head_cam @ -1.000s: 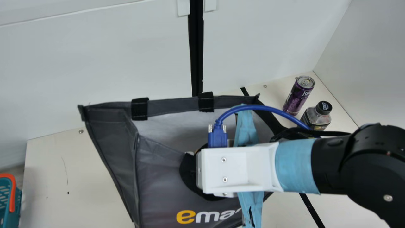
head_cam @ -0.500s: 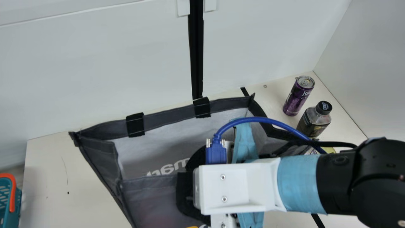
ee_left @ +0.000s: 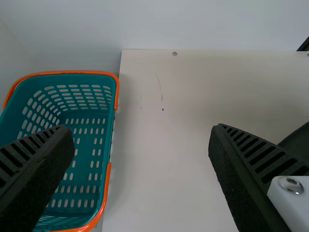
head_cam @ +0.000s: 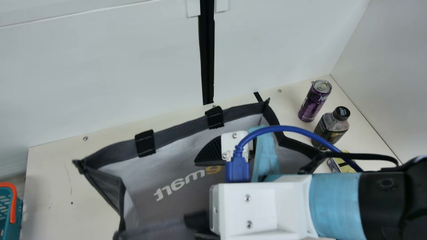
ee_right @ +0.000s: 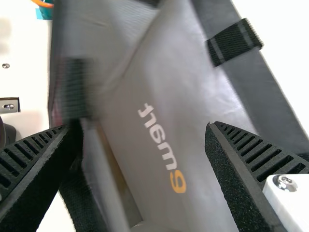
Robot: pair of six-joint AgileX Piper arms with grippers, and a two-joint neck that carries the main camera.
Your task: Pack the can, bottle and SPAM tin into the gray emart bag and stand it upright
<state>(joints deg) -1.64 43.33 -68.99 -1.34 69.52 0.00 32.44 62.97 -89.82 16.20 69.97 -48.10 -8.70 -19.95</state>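
Observation:
The gray emart bag [head_cam: 175,130] stands with its mouth wide, its inner print showing. Over that mouth my right gripper [head_cam: 203,186] is open, one finger inside the bag and the other by the near wall. In the right wrist view the right gripper [ee_right: 140,130] has spread fingers above the bag's inside [ee_right: 178,87], the blurred near wall close to one finger. To the bag's right stand the purple can [head_cam: 313,103] and the dark-capped bottle [head_cam: 331,128]; the yellow tin [head_cam: 347,169] is partly behind a cable and the arm. My left gripper [ee_left: 140,129] is open, with nothing between its fingers.
A teal basket with orange handles [head_cam: 11,213] stands off the table's left edge; the left wrist view has the basket [ee_left: 84,159] too. White panels rise behind the table [head_cam: 53,186] and at its right. The bag's strap and a blue cable run near the can and bottle.
My right arm has moved toward the near side, and its gripper's fingers now show apart. The bag's near wall has come forward and down, widening the mouth. More of the tin shows.

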